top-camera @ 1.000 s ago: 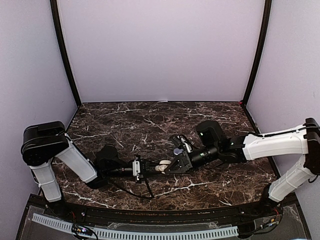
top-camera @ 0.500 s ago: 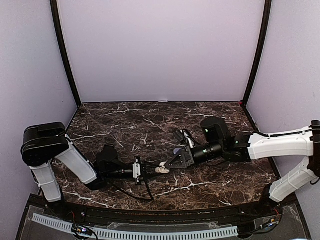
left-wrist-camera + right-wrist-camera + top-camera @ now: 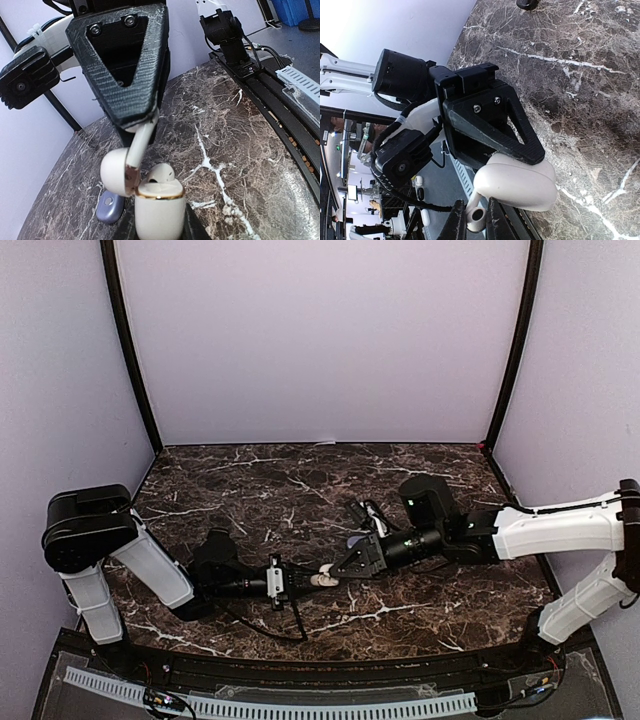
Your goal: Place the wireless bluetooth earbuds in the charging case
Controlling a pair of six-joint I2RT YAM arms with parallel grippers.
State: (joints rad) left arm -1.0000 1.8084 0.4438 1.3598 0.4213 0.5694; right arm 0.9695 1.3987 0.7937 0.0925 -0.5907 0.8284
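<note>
A white charging case with a gold rim stands between the fingers of my left gripper, which is shut on it. Its lid hangs open to the left. One white earbud sits in the case. My right gripper is shut on a second white earbud. In the left wrist view that earbud's stem slants down from the right gripper's black finger to the case's rim beside the lid. In the top view both grippers meet at the case at the table's front middle.
A small lavender case lies on the marble just behind the white case, also seen from above. A dark object lies farther back. The table's front rail runs along the right of the left wrist view.
The right arm has raised its gripper with the earbud a little. Over the last half second almost nothing has moved. The left arm has stayed still.
</note>
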